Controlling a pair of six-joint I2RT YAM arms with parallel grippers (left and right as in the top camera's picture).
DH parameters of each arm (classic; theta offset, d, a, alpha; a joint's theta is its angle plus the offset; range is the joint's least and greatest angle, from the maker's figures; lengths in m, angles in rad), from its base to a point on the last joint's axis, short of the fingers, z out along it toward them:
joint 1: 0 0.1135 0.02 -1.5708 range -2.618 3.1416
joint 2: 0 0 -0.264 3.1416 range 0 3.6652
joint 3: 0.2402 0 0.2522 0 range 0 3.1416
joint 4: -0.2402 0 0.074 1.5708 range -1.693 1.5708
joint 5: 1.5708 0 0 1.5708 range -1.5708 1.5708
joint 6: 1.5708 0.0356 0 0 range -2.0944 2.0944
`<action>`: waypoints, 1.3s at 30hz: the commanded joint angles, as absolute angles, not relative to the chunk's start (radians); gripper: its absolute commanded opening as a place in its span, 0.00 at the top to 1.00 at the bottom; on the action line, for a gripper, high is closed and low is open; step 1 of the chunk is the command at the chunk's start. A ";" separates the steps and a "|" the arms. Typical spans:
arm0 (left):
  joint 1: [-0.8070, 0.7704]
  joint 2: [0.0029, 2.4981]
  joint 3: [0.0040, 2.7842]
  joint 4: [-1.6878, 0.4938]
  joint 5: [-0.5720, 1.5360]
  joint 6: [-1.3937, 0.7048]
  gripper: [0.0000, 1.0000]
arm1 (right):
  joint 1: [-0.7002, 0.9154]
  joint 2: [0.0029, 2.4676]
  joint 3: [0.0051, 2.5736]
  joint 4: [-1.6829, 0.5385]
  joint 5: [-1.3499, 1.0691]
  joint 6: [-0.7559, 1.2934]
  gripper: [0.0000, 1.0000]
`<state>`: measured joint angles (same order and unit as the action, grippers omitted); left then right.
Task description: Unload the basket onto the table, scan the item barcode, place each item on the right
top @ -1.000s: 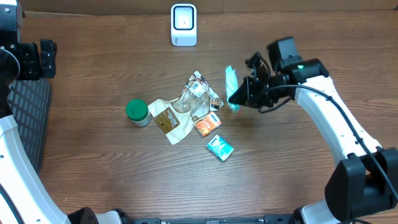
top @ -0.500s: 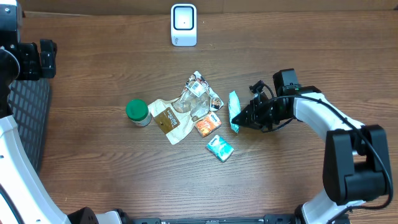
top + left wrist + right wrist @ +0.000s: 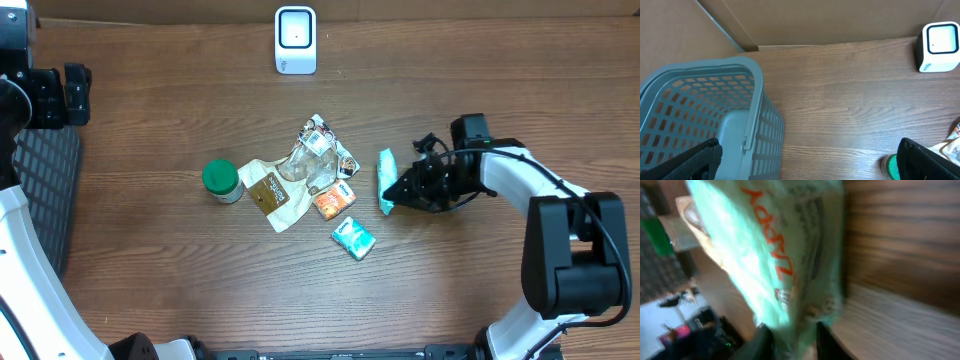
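two tools share this tabletop [image 3: 180, 290], and we find most of the open room around the right tool [image 3: 393, 192]: bare wood runs ahead of it to the back edge and behind it to the near edge. close on its left lies the clutter: a heap of wrappers [image 3: 312, 160], an orange packet [image 3: 333, 201], a teal packet [image 3: 353, 238] and, farther left, a green-lidded jar [image 3: 221, 181]. the scanner [image 3: 296, 40] stands well ahead of the right tool and to its left, near the back edge.

the mint-green packet [image 3: 386, 180] sits at the right tool's tip, low against the tabletop, just right of the heap. in the wrist view the fingers [image 3: 826, 342] stand a little apart with the packet's edge between them, but blur keeps us from telling whether they clamp it. the left tool [image 3: 809, 152] hangs spread wide, holding nothing, with a grey basket [image 3: 755, 100] below it to its left.

a second ago the packet was up ahead, nearer the scanner. it has since come down and back, and the right arm lies lower. heap, jar and left tool have not shifted.
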<state>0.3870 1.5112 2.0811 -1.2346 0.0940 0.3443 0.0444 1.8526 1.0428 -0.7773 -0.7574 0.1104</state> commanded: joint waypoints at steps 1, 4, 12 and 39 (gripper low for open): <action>0.392 1.511 2.084 -1.234 0.097 0.359 0.00 | 0.005 1.860 1.048 -0.807 -0.607 0.103 0.64; 0.392 1.511 2.084 -1.234 0.097 0.359 0.00 | -0.025 1.860 1.058 -0.846 -0.525 0.103 0.58; 0.392 1.511 2.084 -1.234 0.097 0.359 0.00 | -0.055 1.860 1.277 -1.101 -0.347 0.102 0.56; 0.392 1.511 2.084 -1.234 0.097 0.359 0.00 | 0.147 1.965 1.406 -0.865 -0.124 0.060 0.49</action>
<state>0.3870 1.5112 2.0811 -1.2346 0.0937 0.3443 0.1394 1.9621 1.3876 -0.8623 -0.1471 0.0528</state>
